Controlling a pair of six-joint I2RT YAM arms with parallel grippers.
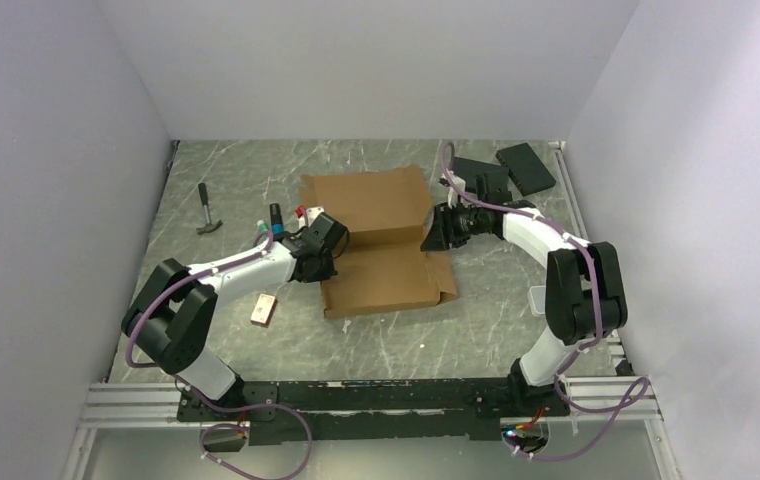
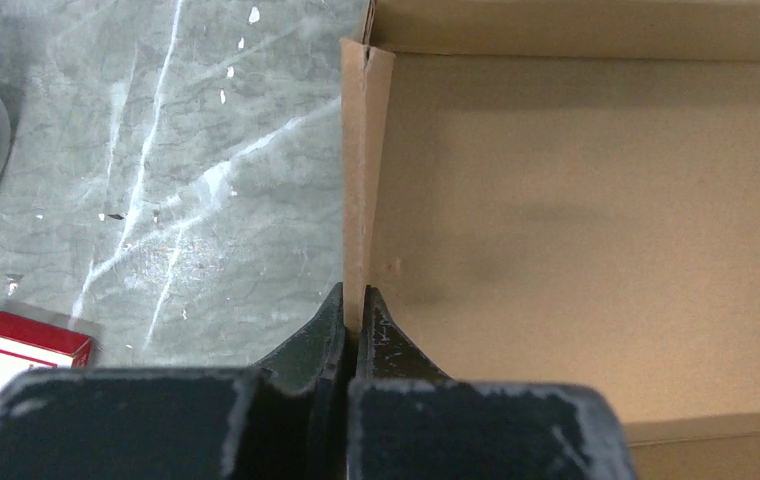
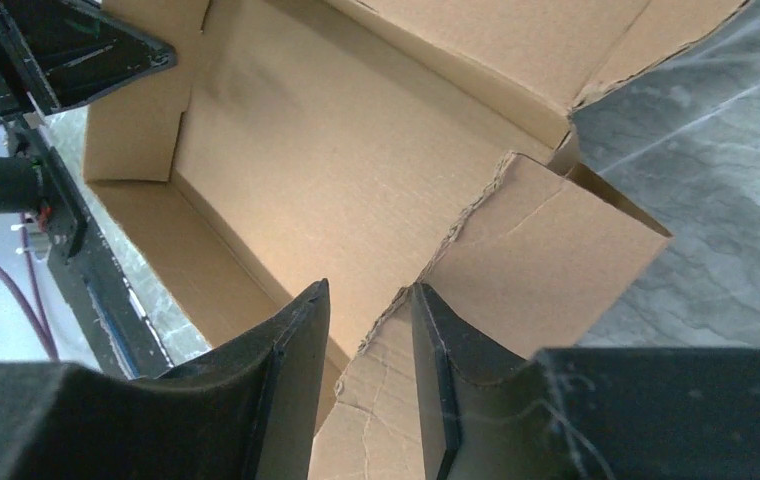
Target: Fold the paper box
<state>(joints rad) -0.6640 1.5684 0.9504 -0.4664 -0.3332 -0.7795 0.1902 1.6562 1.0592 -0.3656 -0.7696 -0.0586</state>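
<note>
The grey, marbled counter (image 1: 246,175) has the brown, bumpy cardboard paper box (image 1: 376,215) lying in its middle. The left gripper (image 2: 354,303) pinches its thin side wall tight. The right gripper (image 3: 368,297) is spread apart around its ragged, torn edge.

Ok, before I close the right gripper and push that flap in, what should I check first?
1. Left gripper shut on the side wall of the paper box: ok, the wall stands upright between the fingers.
2. Right gripper gripping the flap: not ok, jaws open, with the flap edge only lying between them.
3. Flap edge intact: not ok, it looks ragged and creased.
4. Box floor free of loose items: ok in both wrist views.
5. Red-and-white carton apart from the left wall: ok.
</note>
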